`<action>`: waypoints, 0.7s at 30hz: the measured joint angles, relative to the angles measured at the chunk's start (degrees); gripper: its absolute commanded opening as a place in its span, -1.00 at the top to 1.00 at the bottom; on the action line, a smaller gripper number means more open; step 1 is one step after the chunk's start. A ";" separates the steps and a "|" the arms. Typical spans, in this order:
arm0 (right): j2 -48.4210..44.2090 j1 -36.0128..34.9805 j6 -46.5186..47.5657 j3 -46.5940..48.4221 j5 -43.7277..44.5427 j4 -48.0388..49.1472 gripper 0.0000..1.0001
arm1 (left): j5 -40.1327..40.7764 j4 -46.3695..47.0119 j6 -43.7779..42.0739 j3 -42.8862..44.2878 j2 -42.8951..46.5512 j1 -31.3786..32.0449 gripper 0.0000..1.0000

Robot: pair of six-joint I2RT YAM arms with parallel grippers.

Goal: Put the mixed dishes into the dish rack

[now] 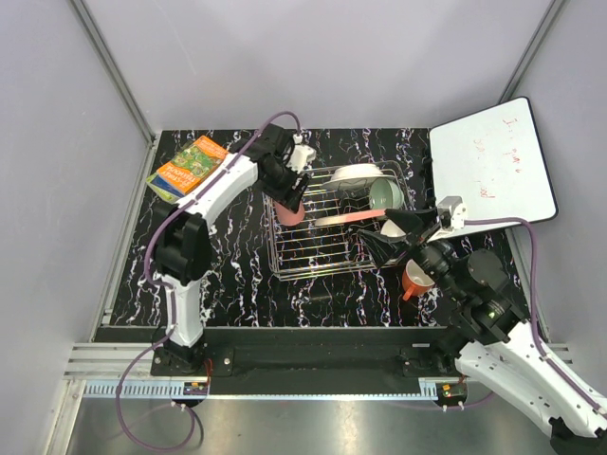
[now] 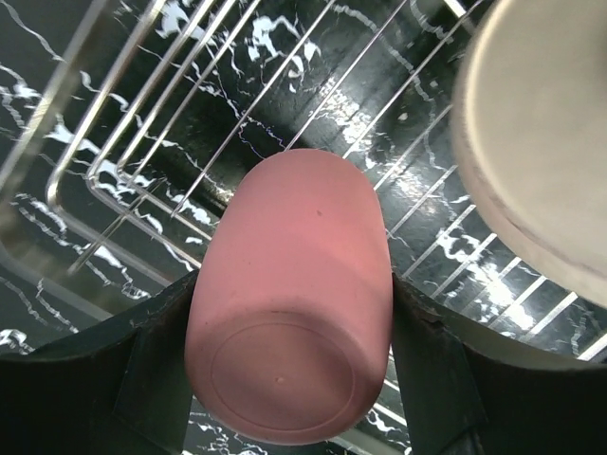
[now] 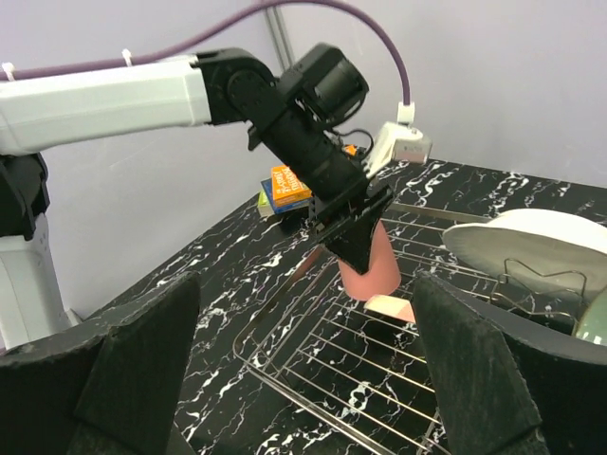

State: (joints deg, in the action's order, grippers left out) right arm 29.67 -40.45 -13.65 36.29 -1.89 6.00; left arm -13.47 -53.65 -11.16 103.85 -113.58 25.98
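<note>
1. Dish rack (image 1: 313, 258) sits mid-table.
2. My right gripper (image 1: 396, 237) hangs wide open at its right end.
3. My left gripper (image 3: 358, 245) clamps the pink tumbler (image 2: 294, 303) at the rack's left end, long axis near vertical, mouth down.

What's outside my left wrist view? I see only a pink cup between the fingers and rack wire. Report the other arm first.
Observer: The right gripper is open and empty at the rack's right edge, opposite your pink cup.
Operator: List the dishes not loaded.
Observer: One orange mug sits on the table right of the rack, beside the right arm.
Operator: Say what fills the rack's right end.
Observer: A pale green bowl, in the far right corner.
</note>
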 measured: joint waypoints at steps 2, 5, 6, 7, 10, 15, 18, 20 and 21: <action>-0.52 0.00 0.07 0.00 0.90 -0.46 -0.99 | 0.74 0.31 -0.26 0.00 -1.95 0.31 1.00; -1.38 0.00 0.22 -0.35 1.70 -1.20 -0.99 | 1.55 0.87 -0.57 -0.07 -3.96 0.33 1.00; -1.66 0.00 0.22 -0.63 1.99 -1.36 -0.99 | 1.75 1.09 -0.66 -0.17 -4.33 0.33 1.00; -1.88 0.00 0.24 -0.92 2.34 -1.46 -0.99 | 1.90 1.42 -0.72 -0.39 -4.46 0.33 1.00; -2.03 0.00 0.24 -1.51 2.73 -1.86 -1.00 | 2.21 2.95 -0.92 -1.07 -4.46 0.28 1.00; -1.77 0.00 0.52 -1.81 2.93 -2.38 -0.99 | 2.23 7.65 -0.90 -4.02 -3.61 0.33 0.53; -0.85 0.00 0.81 -1.84 2.93 -2.38 -0.99 | 2.38 10.36 -0.92 -6.71 -2.19 0.46 0.28; -0.28 0.00 0.90 -1.86 2.95 -2.38 -0.99 | 2.62 11.91 -0.98 -8.41 -1.18 0.59 0.23; 0.00 0.00 0.96 -1.88 2.95 -2.38 -1.00 | 2.75 12.70 -1.01 -9.22 -0.72 0.66 0.13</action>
State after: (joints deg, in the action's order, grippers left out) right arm 29.67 -40.45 -12.69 34.41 1.06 3.62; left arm -10.72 -40.95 -12.16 94.63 -114.30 26.63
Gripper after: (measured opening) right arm 0.994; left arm 0.721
